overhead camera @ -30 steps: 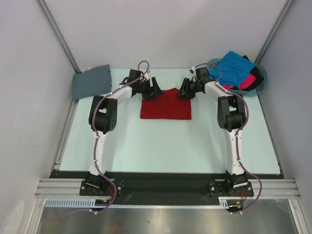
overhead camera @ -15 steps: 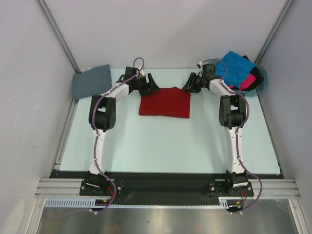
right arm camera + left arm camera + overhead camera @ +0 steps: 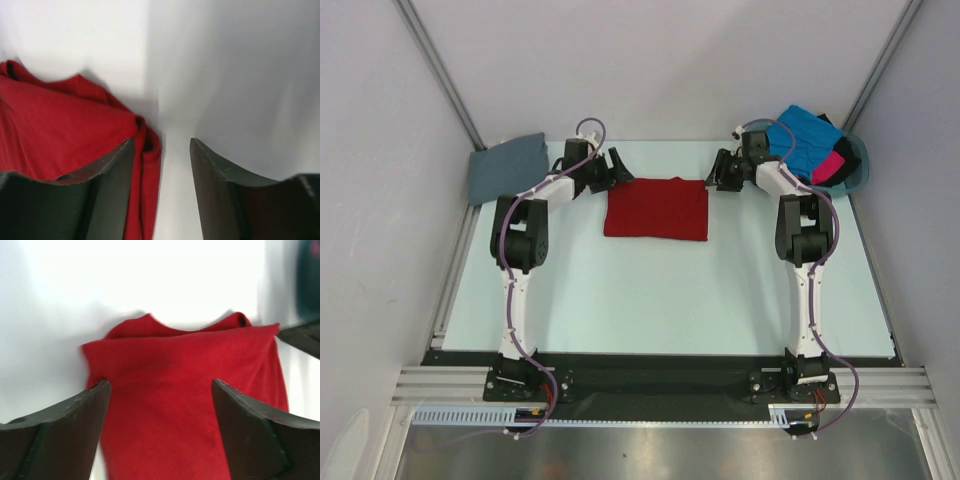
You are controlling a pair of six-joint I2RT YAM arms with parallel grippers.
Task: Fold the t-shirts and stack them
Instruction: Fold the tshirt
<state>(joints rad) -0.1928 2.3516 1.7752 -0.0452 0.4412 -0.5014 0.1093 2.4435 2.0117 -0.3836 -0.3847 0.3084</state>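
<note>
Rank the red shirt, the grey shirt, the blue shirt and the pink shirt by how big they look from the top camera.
1. red shirt, folded flat.
2. grey shirt, folded.
3. blue shirt, bunched in the basket; close to the grey, so unsure.
4. pink shirt, mostly covered.

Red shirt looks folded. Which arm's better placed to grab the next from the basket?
Right, probably. The right gripper is open and close to the basket, blue shirt on top; the left gripper is beyond the red shirt, by the grey shirt.
</note>
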